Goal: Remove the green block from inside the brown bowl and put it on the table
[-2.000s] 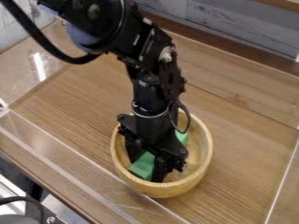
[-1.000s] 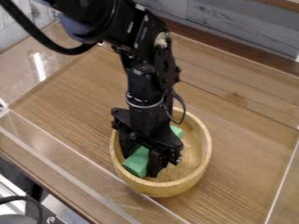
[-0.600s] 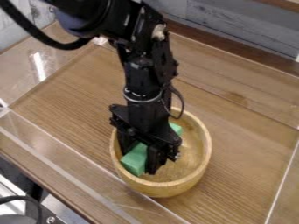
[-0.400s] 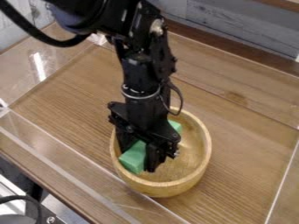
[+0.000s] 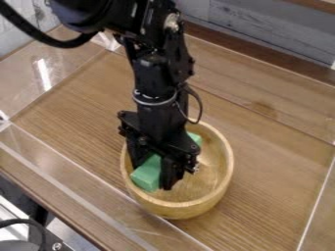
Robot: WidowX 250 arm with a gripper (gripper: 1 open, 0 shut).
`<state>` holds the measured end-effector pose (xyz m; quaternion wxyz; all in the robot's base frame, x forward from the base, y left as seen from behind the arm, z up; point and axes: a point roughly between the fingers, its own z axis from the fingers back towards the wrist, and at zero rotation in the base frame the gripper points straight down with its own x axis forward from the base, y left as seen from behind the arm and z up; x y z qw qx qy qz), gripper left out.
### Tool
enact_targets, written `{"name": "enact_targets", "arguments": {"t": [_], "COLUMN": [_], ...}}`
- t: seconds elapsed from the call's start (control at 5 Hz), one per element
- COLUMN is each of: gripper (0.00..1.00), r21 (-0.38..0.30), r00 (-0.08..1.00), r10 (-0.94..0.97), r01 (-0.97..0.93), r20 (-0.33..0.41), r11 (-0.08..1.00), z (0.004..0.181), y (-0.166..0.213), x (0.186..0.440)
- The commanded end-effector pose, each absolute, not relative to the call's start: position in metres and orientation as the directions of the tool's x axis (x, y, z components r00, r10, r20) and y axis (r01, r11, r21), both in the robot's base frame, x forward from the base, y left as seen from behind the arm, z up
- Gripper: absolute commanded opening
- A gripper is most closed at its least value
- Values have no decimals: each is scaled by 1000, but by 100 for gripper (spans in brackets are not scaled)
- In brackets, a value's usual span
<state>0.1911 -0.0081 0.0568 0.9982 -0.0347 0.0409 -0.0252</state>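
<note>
A round light-brown wooden bowl (image 5: 220, 186) sits on the wood-grain table (image 5: 92, 108) near the front. My black gripper (image 5: 163, 169) points straight down into the bowl, shut on the green block (image 5: 148, 175). The block is a bright green bar lying slanted between the fingers, its lower end toward the front left and its upper end (image 5: 191, 140) showing behind the gripper. The block hangs just over the bowl's inside; its middle is hidden by the fingers.
Low clear plastic walls (image 5: 26, 147) edge the table at the front, left and right. A grey panel (image 5: 262, 25) stands behind the back edge. Bare tabletop lies to the left of, behind and to the right of the bowl.
The gripper has risen a little with the green block in it and shifted slightly left; the block now sits higher in the bowl than a second ago.
</note>
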Motion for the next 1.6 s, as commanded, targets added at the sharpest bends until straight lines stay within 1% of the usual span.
{"name": "enact_targets", "arguments": {"t": [0.0,1.2,1.4], "gripper": [0,0,0], "r21": [-74,-107,-109], "r00": [998,999,999], "r10": [-50,-47,-50], "r01": [49,45,48], "r20": [-22,-16,-14], "r11": [996,993,993], "z": [71,80,84], "y": [-5,-2,1], "x": [201,199,199]}}
